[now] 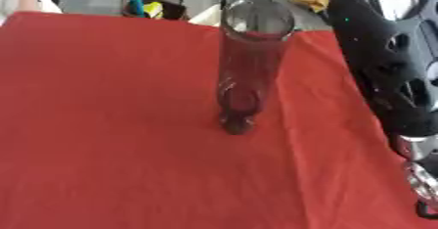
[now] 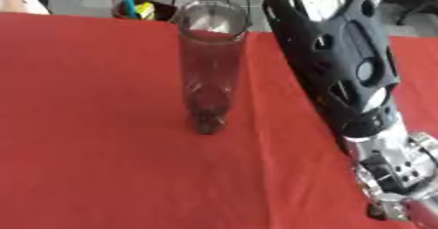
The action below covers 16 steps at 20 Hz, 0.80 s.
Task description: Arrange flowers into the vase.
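Vase point(image 2: 209, 66) upright on red cloth point(image 2: 85, 125), left of right arm point(image 2: 342, 66); robot hand state unclear.

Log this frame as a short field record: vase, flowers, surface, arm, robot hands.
vase: tall clear glass cylinder vase, upright on the cloth, nothing inside
flowers: none in view
surface: red tablecloth covering the table
arm: black and silver right robot arm runs down the right side, beside the vase, not touching it
robot hands: neither one shows in either view
task state: no flower in the vase yet
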### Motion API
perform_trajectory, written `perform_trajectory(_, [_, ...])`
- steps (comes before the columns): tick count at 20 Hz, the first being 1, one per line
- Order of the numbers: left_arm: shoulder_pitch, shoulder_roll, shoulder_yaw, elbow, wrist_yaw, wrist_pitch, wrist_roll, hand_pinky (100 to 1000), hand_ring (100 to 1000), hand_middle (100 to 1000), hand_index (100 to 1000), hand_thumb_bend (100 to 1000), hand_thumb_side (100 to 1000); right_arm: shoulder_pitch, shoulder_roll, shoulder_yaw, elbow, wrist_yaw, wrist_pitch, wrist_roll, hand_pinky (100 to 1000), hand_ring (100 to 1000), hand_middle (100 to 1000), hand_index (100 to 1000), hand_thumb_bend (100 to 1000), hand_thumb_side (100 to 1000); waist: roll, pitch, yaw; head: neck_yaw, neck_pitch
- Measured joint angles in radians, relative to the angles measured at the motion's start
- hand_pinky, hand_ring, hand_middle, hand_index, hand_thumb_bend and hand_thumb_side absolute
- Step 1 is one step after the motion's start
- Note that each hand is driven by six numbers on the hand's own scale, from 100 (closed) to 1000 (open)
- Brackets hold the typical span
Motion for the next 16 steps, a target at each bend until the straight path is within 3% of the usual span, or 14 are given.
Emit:
perform_trajectory(7, [0.0,0.0,0.0,0.0,0.0,0.002,-0.002,721,859,852,960,100,968,-0.04,-0.008,0.0,0.007,0.033,-0.018,-0.003,100,100,100,100,100,624,-0.006,-0.006,-0.001,0.0,0.0])
perform_trajectory(16, [0.007,0.001,0.0,0.0,0.0,0.005,-0.006,721,859,852,960,100,968,-0.112,-0.047,-0.01,0.096,0.048,-0.024,-0.004,100,100,100,100,100,621,-0.016,-0.022,-0.008,0.005,0.0])
